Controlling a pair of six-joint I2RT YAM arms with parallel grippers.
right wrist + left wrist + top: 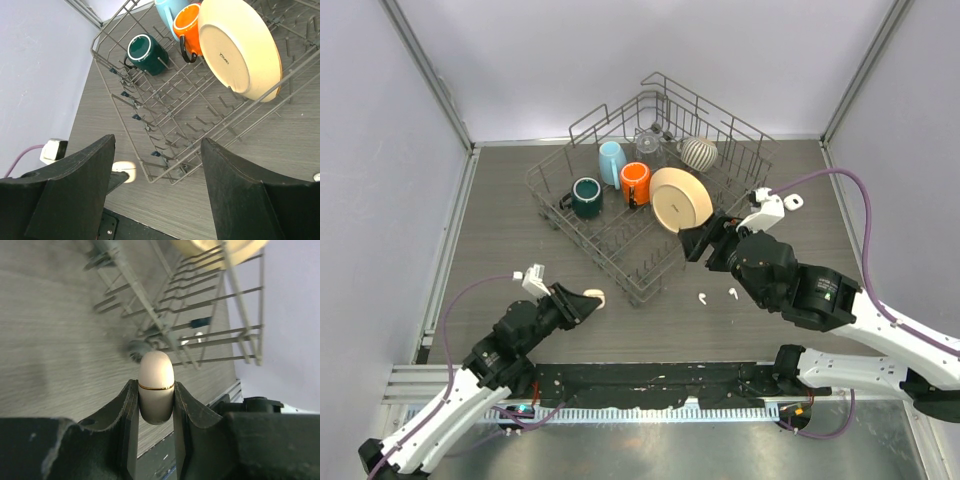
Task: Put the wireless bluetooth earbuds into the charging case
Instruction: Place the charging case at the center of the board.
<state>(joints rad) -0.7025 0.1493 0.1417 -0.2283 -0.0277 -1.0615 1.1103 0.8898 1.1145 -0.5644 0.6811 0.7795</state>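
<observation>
The left arm (440,415) and right arm (900,340) wear white shells over black joint housings, carry matte black fingers (125,420), and trail purple cables (866,230).

The dark wood-grain desk (500,200) bears a wire dish rack (620,245) ahead of the right hand (700,242) and two white earbuds (702,297) near it.

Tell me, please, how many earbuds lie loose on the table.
2. The first earbud lies on the table just to the right of the dish rack's near corner; the second earbud lies close beside it, on its right in the top view. Others may be hidden.
</observation>
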